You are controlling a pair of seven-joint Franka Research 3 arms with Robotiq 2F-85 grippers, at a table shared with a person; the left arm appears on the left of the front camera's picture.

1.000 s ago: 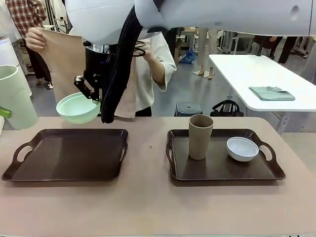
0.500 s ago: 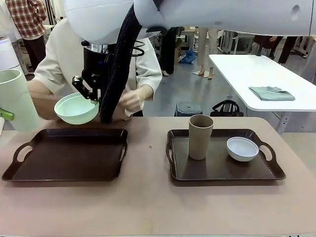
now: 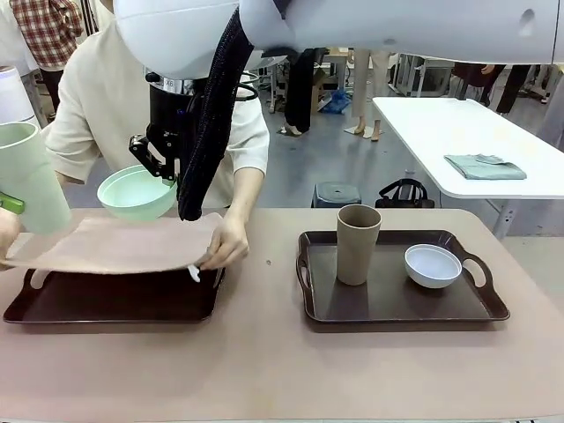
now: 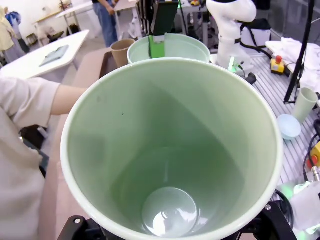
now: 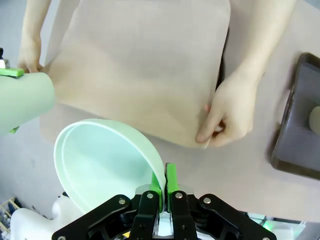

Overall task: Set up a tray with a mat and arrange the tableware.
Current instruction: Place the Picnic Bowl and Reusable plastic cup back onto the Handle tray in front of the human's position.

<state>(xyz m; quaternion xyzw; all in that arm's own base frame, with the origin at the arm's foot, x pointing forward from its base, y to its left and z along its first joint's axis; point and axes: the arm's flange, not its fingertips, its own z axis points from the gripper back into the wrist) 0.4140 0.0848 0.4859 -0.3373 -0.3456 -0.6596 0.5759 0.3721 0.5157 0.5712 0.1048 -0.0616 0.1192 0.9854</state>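
Note:
My right gripper (image 5: 161, 181) is shut on the rim of the pale green bowl (image 3: 135, 193), holding it tilted in the air above the far edge of the left tray (image 3: 106, 304). At the far left, my left gripper (image 3: 8, 203) is shut on the pale green cup (image 3: 30, 176), whose inside (image 4: 170, 165) faces the left wrist view. A person's hands (image 3: 227, 247) hold a beige mat (image 3: 115, 242) flat just over the left tray. The brown cup (image 3: 357, 244) and white bowl (image 3: 433, 265) stand on the right tray (image 3: 397, 308).
The person leans over the far left side of the table, one forearm (image 3: 247, 198) close beside my right arm. A white table (image 3: 458, 132) with a folded cloth stands at the back right. Bare tabletop (image 3: 264, 370) runs along the near edge.
The person has lowered the mat from chest height down over the left tray and leaned in. Both grippers have stayed almost still with their bowl and cup.

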